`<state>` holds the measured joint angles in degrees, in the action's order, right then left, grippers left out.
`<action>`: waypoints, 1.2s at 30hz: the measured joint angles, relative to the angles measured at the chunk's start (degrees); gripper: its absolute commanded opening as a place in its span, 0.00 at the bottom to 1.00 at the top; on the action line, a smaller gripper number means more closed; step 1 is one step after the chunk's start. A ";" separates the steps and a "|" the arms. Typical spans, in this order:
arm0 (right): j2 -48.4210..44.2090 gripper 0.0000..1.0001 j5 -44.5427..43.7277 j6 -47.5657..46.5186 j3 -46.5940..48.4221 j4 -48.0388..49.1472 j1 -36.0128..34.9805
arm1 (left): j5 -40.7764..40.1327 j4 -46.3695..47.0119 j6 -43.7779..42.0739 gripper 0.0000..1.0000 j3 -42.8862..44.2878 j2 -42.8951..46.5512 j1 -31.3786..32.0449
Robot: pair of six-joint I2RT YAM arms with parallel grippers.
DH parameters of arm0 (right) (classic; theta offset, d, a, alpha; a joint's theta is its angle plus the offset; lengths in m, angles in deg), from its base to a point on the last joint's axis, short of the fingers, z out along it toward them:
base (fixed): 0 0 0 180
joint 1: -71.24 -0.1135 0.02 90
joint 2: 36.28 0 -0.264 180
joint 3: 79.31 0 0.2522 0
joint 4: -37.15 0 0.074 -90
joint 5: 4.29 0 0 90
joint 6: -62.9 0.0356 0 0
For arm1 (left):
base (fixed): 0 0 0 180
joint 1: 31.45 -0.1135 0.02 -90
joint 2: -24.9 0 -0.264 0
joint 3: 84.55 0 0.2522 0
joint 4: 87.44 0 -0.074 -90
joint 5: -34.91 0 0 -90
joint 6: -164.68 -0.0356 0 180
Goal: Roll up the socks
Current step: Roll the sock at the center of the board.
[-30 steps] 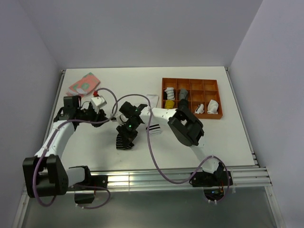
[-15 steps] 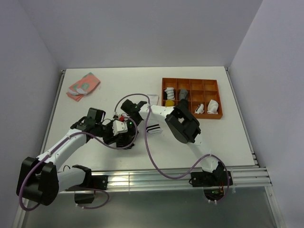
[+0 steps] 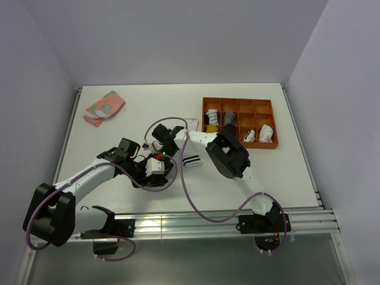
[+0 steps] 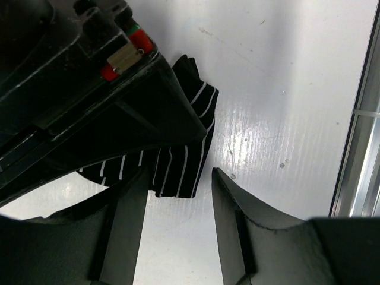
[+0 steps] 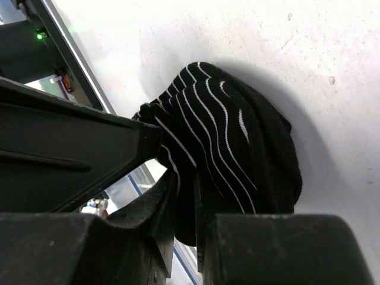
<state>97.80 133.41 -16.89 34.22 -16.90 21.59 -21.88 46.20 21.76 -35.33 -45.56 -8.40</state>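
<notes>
Right hand (image 5: 185,208) crowds the black striped sock (image 4: 181,166) — open table (image 4: 285,89) lies just beside.

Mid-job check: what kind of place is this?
Probably a lab robot test cell: a white table boxed in by plain walls, an aluminium rail at its near edge, and an orange compartment tray.

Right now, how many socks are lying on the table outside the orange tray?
3: the pink sock far left, the black striped sock in the right gripper, the white sock under that arm. Arms may hide more.
</notes>
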 measured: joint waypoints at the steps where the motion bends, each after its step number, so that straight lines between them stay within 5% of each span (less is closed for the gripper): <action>1: 0.00 0.13 0.02 0.07 0.00 0.00 0.02 | -0.07 0.07 0.00 0.51 0.00 -0.24 0.17; 21: 0.00 0.15 0.66 0.92 -0.68 0.96 0.17 | -0.13 4.24 1.38 0.43 0.00 -7.02 1.31; 30: -1.92 0.29 1.36 4.28 -4.85 5.81 0.48 | 0.55 4.46 1.55 0.06 -0.17 -7.08 1.31; 36: -4.81 0.39 -1.18 6.97 -8.59 9.46 0.48 | 1.20 2.82 0.63 0.00 1.44 -8.90 1.31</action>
<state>93.00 132.23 -9.91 25.63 -7.44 22.07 -20.67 49.02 22.39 -33.89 -54.45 -7.09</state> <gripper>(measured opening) 0.360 0.145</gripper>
